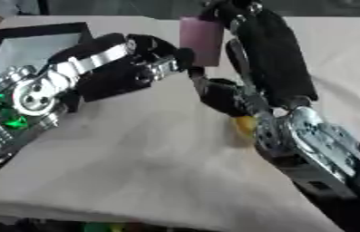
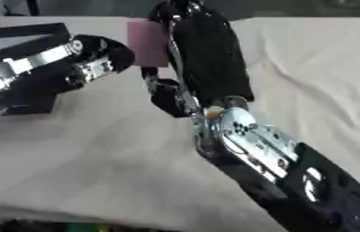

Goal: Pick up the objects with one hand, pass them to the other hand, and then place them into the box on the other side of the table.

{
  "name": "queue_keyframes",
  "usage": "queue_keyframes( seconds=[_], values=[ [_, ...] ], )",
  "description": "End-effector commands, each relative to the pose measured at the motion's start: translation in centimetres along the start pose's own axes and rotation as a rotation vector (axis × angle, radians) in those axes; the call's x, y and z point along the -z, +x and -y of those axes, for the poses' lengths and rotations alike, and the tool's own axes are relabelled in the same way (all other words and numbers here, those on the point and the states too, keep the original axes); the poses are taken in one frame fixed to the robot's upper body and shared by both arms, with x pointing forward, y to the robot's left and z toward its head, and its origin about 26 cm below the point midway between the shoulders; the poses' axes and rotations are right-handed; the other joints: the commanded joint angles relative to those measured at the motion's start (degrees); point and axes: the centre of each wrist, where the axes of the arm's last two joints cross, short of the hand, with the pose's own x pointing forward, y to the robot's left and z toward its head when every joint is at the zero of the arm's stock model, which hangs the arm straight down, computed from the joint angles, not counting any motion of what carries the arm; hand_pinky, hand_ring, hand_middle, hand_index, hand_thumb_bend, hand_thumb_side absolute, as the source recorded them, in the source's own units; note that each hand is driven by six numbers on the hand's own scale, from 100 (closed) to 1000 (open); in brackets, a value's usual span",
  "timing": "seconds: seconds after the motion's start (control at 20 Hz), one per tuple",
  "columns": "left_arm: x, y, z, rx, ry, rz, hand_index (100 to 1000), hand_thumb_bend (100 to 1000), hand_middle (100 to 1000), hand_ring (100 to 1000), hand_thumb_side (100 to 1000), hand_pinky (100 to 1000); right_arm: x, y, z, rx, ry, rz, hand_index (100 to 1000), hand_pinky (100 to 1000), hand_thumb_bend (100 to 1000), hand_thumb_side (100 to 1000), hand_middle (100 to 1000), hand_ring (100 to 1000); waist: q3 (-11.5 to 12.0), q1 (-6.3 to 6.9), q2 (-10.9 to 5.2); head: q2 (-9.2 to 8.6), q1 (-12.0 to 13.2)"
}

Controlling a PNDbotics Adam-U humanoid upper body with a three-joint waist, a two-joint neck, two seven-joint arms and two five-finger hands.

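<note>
A pale beige cloth (image 1: 135,158) covers the table, creased on the right and sagging into a fold along the near edge. Beyond the far edge the room is dark and nothing there can be made out.

One mauve block (image 1: 201,40) shows, a squarish piece held upright above the far middle of the table. One small yellow thing (image 1: 243,125) peeks out beside the right forearm, low on the cloth; its shape cannot be told.

One box (image 1: 36,31) sits at the far left, black-rimmed with a pale inside. The left arm hides most of it, and the part that shows holds nothing.

The right hand (image 1: 250,31) reaches up from the near right, its fingers curled round the right side of the block. The left hand (image 1: 147,61) comes in from the left, over the box, with its fingers bent and their tips touching the block's left edge. Whether they grip it cannot be told.
</note>
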Motion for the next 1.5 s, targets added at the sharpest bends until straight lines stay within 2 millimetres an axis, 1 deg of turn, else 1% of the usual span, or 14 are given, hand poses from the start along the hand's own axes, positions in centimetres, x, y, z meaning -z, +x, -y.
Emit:
queue_keyframes(
  seconds=[0.05,0.15,0.45,0.8,0.95,1.25,1.5],
  values=[
    [-0.21,0.56,-0.46,0.038,0.023,0.011,911,351,812,892,915,1000,0.02,0.45,0.70,0.017,-0.027,0.041,472,747,100,100,538,657,0.1,0.76,-0.11,-0.74,0.3],
    [-0.18,0.65,-0.45,0.045,0.025,0.013,914,346,812,892,903,1000,-0.02,0.50,0.66,0.024,-0.027,0.048,471,746,100,100,538,657,0.1,0.77,-0.10,-0.75,0.4],
    [-0.09,0.88,-0.51,0.045,0.046,0.017,912,327,812,891,905,1000,-0.09,0.50,0.59,0.039,-0.033,0.063,470,745,100,100,538,655,0.1,0.77,-0.07,-0.89,0.4],
    [-0.04,1.04,-0.57,0.047,0.089,0.014,920,334,818,895,888,1000,-0.19,0.44,0.50,0.050,-0.032,0.071,469,744,100,100,538,655,0.0,0.81,-0.03,-0.99,0.5],
    [-0.06,0.92,-0.43,0.053,0.092,-0.005,935,336,826,902,909,1000,-0.19,0.39,0.49,0.051,-0.036,0.073,469,744,100,100,538,655,-0.1,0.83,0.00,-1.01,0.6],
    [-0.09,0.72,-0.23,0.070,0.082,-0.040,974,347,844,913,920,1000,-0.21,0.30,0.48,0.050,-0.044,0.072,468,744,100,100,537,655,-0.3,0.97,0.10,-1.07,0.8],
    [-0.23,0.25,-0.04,0.081,0.078,-0.068,982,343,844,914,935,1000,-0.26,0.12,0.44,0.045,-0.048,0.064,468,745,100,100,538,655,-0.3,1.16,0.08,-1.06,0.6]
  ],
)
